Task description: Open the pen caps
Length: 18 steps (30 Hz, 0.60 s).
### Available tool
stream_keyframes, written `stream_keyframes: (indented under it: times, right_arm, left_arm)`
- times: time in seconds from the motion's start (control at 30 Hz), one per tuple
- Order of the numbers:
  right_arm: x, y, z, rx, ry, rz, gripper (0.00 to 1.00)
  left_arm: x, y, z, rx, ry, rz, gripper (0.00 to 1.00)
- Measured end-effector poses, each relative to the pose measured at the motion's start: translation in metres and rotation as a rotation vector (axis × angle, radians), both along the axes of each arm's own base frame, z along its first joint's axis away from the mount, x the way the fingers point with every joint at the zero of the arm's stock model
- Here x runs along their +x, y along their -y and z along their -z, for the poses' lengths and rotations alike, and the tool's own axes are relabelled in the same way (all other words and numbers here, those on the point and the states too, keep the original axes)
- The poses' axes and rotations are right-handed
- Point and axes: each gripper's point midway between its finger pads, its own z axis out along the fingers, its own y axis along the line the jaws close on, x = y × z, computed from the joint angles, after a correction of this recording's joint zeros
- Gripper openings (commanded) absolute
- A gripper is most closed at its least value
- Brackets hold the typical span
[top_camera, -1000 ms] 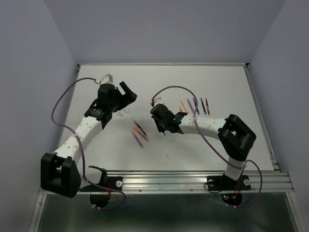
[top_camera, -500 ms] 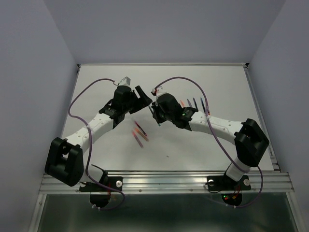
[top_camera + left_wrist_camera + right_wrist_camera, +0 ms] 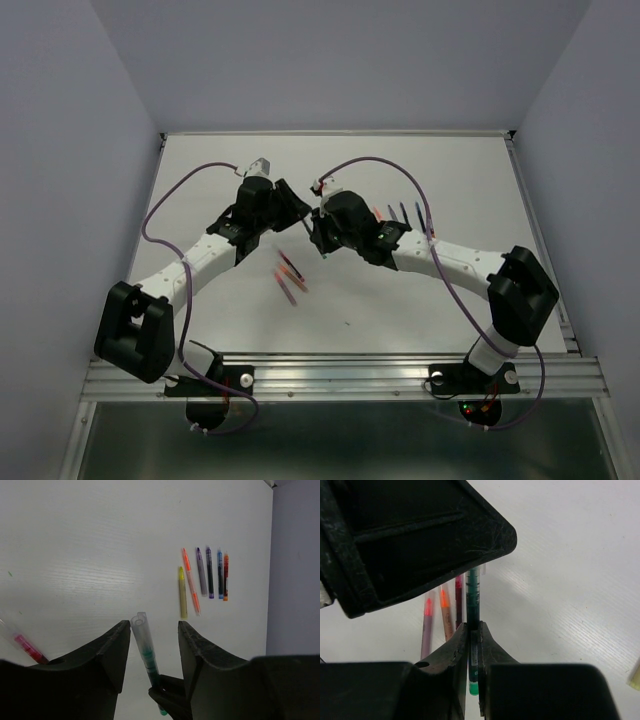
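step: uncapping green pen (image 3: 472, 595) | right gripper (image 3: 473, 630) clamped it over the table (image 3: 75, 540); left gripper (image 3: 152, 628) wide around clear cap (image 3: 139, 623) (untouched) | next, likely: close on cap; pull straight off

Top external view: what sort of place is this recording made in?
Probably a lab robot test cell: a white table boxed in by plain pale walls, a metal rail carrying both arm bases, and loose pens laid out, one green pen in the right gripper.
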Motion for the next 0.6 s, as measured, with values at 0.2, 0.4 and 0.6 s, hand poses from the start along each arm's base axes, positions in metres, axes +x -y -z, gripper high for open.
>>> stream_keyframes:
  times: [0.2, 0.4, 0.6]
  right_arm:
    - [-0.001, -0.004, -0.011, 0.034, 0.016, -0.015, 0.01]
    - [-0.001, -0.005, -0.017, 0.047, 0.025, -0.018, 0.04]
    - [0.000, -0.005, -0.018, 0.048, 0.032, -0.021, 0.32]
  left_arm:
    - [0.000, 0.000, 0.000, -0.004, -0.003, -0.003, 0.39]
    - [0.001, 0.001, -0.002, -0.019, 0.000, -0.009, 0.09]
    - [0.003, 0.003, -0.006, -0.030, 0.010, -0.017, 0.00]
